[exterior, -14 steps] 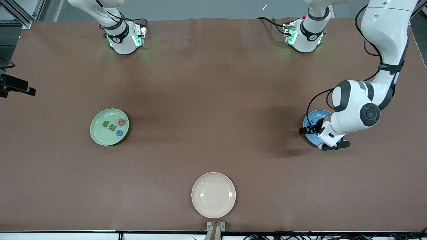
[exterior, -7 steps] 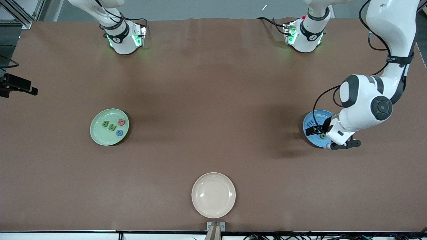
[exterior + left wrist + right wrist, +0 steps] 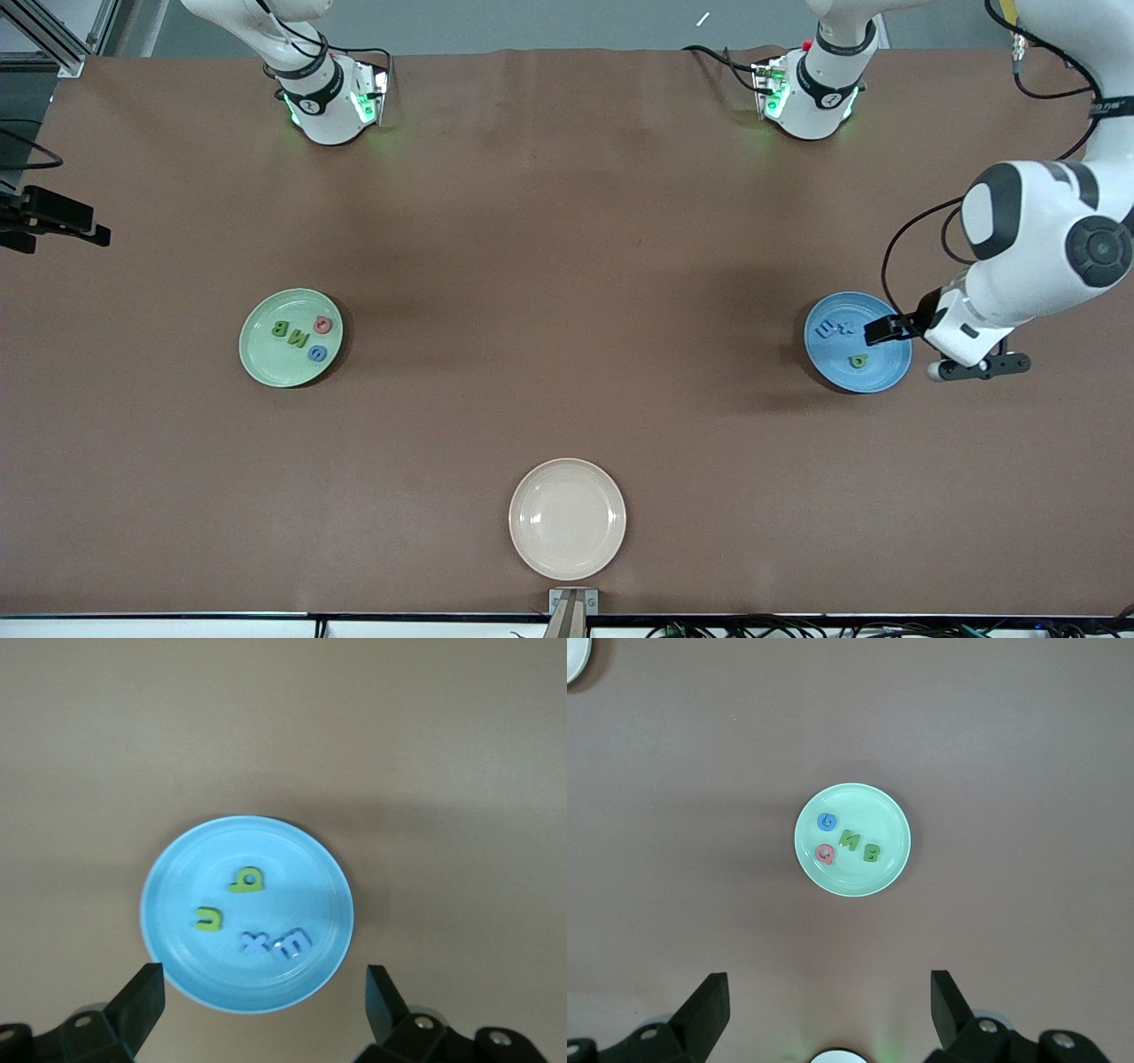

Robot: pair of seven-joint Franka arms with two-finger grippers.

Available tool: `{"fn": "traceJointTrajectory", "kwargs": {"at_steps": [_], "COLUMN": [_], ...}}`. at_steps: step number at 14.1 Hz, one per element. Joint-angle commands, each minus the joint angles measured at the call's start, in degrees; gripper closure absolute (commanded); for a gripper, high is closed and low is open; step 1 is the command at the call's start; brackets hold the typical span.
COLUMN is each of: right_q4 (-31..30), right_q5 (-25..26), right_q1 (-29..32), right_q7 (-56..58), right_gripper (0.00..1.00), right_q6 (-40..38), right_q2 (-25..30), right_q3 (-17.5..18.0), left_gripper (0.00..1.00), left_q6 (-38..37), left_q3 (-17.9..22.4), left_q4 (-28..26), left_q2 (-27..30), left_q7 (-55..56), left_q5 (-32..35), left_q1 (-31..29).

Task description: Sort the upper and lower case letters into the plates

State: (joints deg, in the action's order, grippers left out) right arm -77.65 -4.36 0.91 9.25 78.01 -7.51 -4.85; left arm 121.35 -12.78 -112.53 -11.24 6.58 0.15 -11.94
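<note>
Overhead, the front view cuts off most of the right arm; only its base and part of the right gripper (image 3: 828, 1005) show, its fingers spread wide and holding nothing, high above the pale green plate (image 3: 259, 354). That plate sits toward the right arm's end of the table and holds 4 letters: a green B (image 3: 280, 329), a green M (image 3: 297, 338), a red letter (image 3: 323, 324) and a blue G (image 3: 317, 354). The red one's shape is hard to read in either view.

The left gripper (image 3: 926, 346) hangs at the bright blue plate's (image 3: 877, 377) edge toward the left arm's end, jaws released and empty. From the front, the blue plate shows a green letter (image 3: 858, 361) and 2 blue letters (image 3: 835, 330) that nearly melt into the plate. The left wrist view makes out 4 there: a green b (image 3: 247, 880), a green u (image 3: 208, 920), a blue x (image 3: 253, 943) and a blue m (image 3: 292, 943).

A cream plate (image 3: 567, 518) lies nearest the front camera, mid-table, with nothing visible in it.
</note>
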Motion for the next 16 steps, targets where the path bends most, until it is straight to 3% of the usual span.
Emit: {"fn": "traceJointTrajectory", "kwargs": {"at_steps": [1,5,11,16], "right_q4": [-4.26,-4.35,-8.22,-8.30], "right_q5": [1.99,1.90,1.99,3.04], "right_q1": [0.76,0.76,0.76,1.29], "right_q7": [-0.37,-0.37,-0.20,-1.24], "right_gripper": [0.00,0.00,0.00,0.00], "right_q6": [1.62,1.36,2.32,2.41], "right_q2": [3.73,4.44,7.60,8.04], "right_q3": [3.18,3.97,3.88,3.44], "left_gripper": [0.00,0.00,0.00,0.00], "left_q6": [-4.00,-12.52,-23.95,-26.07], "left_q3": [0.03,-0.23,-0.06,-0.06], "left_q4": [0.02,5.37,19.17,21.47], "left_q2": [5.78,9.39,9.22,9.13], "left_q7": [-2.08,-6.48,-6.66,-6.75], "left_q5": [0.73,0.73,0.20,-0.33], "left_q1": [-0.53,-3.26,-3.44,-2.91]}}
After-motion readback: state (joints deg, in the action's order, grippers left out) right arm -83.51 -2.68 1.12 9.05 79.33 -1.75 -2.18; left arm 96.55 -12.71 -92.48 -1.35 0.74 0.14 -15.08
